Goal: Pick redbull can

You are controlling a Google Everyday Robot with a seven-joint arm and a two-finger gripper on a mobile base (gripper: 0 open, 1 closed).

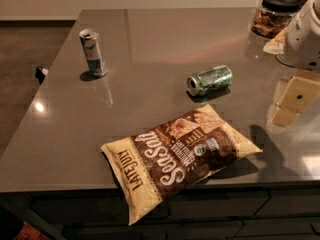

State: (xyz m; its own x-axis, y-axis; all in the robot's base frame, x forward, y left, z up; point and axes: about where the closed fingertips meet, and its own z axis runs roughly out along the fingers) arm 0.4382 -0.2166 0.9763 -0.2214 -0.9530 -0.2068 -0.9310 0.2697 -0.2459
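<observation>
Fingers [300, 94] apart at right, well apart from upright redbull can [93, 53].

the grey countertop [150, 39] carries the redbull can [93, 53] upright, well left of the gripper [292, 103], which hangs over its right side. a green can [210, 80] lies on its side nearer the gripper, a chip bag [175, 156] lies flat near the front edge, left of the gripper, and a jar [274, 14] stands behind it.

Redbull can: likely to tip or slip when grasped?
The redbull can stands upright, tall and slim on the counter, so a side nudge would probably topple it, and then it could roll. Its glossy metal wall may slip in a loose grip. The tool is far off, at the right edge.
</observation>
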